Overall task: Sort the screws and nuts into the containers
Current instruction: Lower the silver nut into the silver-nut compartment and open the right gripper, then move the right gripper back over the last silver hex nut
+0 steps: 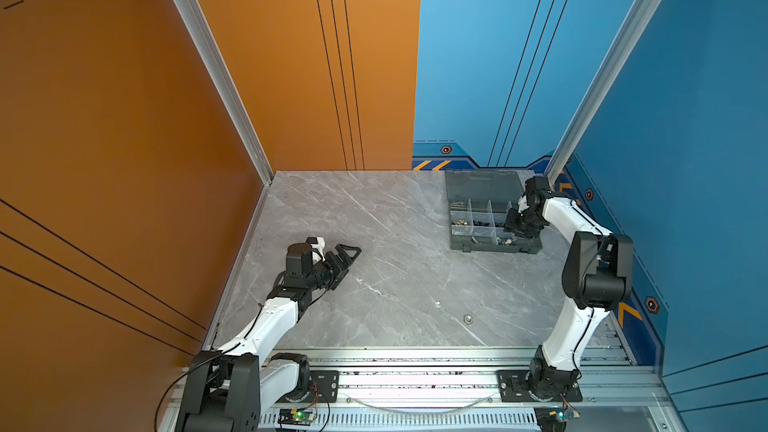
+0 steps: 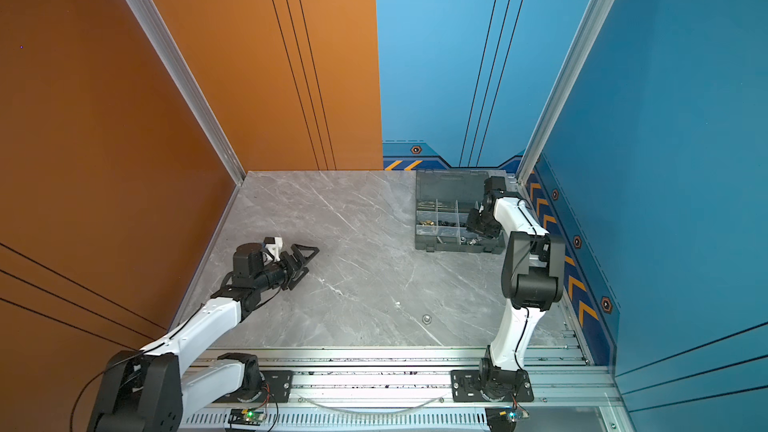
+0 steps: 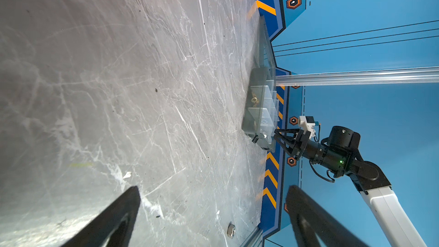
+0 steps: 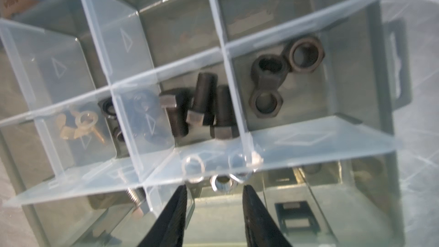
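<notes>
Black screws (image 4: 204, 105), black nuts (image 4: 275, 77) and brass wing nuts (image 4: 78, 124) are seen sorted in box (image 1: 478, 248) compartments, right gripper (image 4: 215, 187) is held part-open and empty over silver nuts (image 4: 222, 184), left gripper (image 1: 351, 261) is rested wide open, one stray nut (image 1: 468, 318) is left on table (image 1: 395, 284)

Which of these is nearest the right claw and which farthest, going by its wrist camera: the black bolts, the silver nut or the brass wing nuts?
1. Silver nut: between the tips of the right claw.
2. Black bolts: just behind the clear divider.
3. Brass wing nuts: farthest, past two more dividers beside the bolts.
</notes>
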You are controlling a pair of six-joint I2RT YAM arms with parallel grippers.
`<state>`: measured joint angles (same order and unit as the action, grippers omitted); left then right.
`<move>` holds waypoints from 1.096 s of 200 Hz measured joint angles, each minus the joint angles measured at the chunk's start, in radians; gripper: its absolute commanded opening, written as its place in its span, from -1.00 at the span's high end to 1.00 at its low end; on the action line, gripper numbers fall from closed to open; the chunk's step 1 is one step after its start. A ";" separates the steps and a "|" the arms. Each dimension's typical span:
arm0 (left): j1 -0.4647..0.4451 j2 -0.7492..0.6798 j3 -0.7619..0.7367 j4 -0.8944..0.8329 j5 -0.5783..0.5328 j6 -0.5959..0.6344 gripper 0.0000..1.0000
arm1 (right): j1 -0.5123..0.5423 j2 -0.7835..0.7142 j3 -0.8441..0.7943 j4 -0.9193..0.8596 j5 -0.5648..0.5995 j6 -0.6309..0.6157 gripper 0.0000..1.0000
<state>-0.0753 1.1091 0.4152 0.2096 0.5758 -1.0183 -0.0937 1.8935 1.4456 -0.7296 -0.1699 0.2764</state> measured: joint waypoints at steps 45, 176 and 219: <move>0.000 0.022 0.000 0.005 0.000 0.000 -0.95 | 0.098 -0.183 -0.151 -0.015 -0.040 0.002 0.09; -0.023 0.066 0.023 0.008 0.000 0.001 -0.95 | 0.596 -0.482 -0.580 -0.109 -0.035 0.198 -0.02; -0.031 0.066 0.023 0.008 0.001 0.001 -0.95 | 0.687 -0.488 -0.639 -0.094 -0.011 0.311 -0.04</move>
<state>-0.1059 1.1748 0.4381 0.2176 0.5766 -1.0176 0.5938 1.4059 0.8062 -0.8234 -0.1814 0.5877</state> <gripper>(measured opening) 0.976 0.517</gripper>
